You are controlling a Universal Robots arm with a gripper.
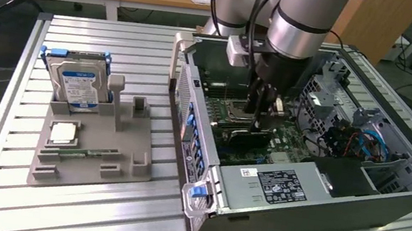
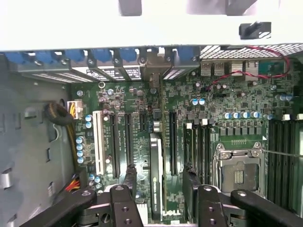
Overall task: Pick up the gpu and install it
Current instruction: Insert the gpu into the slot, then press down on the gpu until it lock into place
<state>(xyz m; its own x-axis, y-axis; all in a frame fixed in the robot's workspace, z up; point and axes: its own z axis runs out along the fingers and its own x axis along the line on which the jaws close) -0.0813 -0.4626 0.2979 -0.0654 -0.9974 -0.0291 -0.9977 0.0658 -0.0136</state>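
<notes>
The gpu [image 2: 155, 161] stands on edge in a slot of the green motherboard [image 2: 222, 101] inside the open computer case [image 1: 321, 221]. Its metal bracket end [image 2: 152, 66] meets the rear wall with the blue clips. My gripper [image 2: 159, 189] hangs right over the card and is open. One black finger [image 2: 129, 182] is on one side of the card and the other finger [image 2: 190, 187] on the opposite side, both clear of it. In the exterior view the gripper [image 1: 258, 120] reaches down into the case just above the dark gpu [image 1: 245, 137].
A grey parts holder [image 1: 94, 154] on the slatted table carries a hard drive with a blue label [image 1: 79, 87], a square chip [image 1: 63, 131] and a memory stick [image 1: 90, 152]. The power supply [image 1: 278, 184], drive cage [image 1: 393, 174] and CPU socket [image 2: 239, 172] crowd the case.
</notes>
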